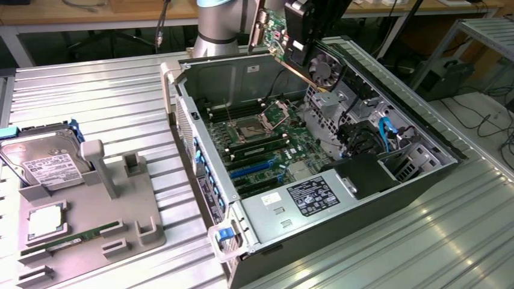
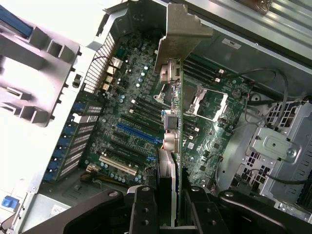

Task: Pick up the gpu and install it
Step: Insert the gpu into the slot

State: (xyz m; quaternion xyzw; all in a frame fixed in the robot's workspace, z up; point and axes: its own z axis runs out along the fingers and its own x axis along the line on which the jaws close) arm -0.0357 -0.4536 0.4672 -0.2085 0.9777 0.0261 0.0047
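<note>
Hanging edge-down over the open black and silver computer case, the gpu, a flat green circuit-board card with a black fan cooler and a long silver end bracket, is clamped by the black gripper. Its two fingers press on the card's faces, likely so that the connector edge points down at the green motherboard. The card sits clear of the board and is not yet seated, near the end of the long blue expansion slot.

Ribbed metal table, open computer case lying on it, grey parts holder beside
</note>
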